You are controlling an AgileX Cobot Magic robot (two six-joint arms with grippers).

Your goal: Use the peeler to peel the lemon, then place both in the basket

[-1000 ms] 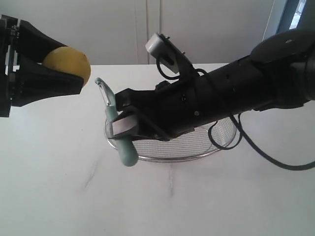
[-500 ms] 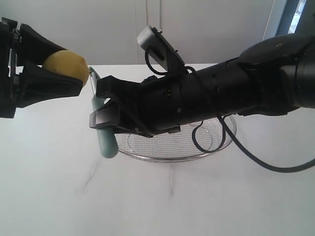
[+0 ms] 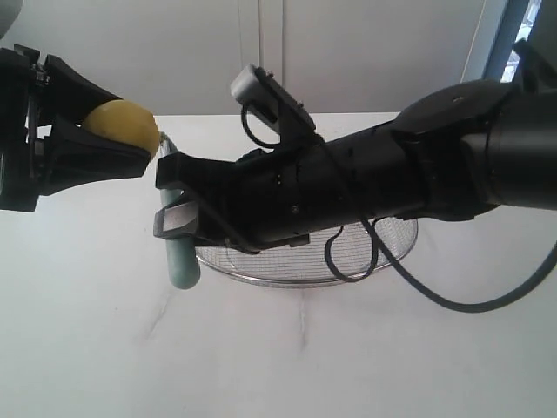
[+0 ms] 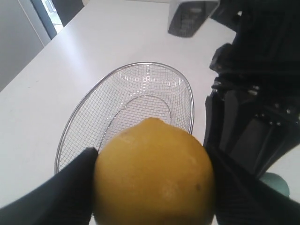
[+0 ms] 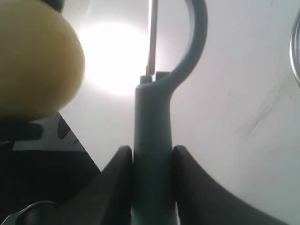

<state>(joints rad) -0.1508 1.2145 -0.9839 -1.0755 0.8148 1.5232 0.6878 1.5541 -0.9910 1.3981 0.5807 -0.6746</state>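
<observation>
My left gripper (image 3: 130,139) is shut on the yellow lemon (image 3: 124,124), holding it in the air at the left of the exterior view; the lemon (image 4: 153,173) fills the left wrist view between both black fingers. My right gripper (image 3: 174,193) is shut on the teal-green peeler (image 3: 181,257), gripping its handle (image 5: 152,154) upright. The peeler's looped head and blade (image 5: 153,37) stand right beside the lemon (image 5: 37,61); whether they touch I cannot tell. The wire basket (image 3: 365,252) sits on the table behind and below the right arm, with nothing in it (image 4: 136,98).
The white table (image 3: 287,348) spreads under both arms. The right arm's black body and cable (image 3: 435,296) hang over the basket. A pale wall stands behind the table's far edge.
My right gripper has carried the peeler leftward until its head stands next to the lemon. The left gripper has shifted the lemon slightly.
</observation>
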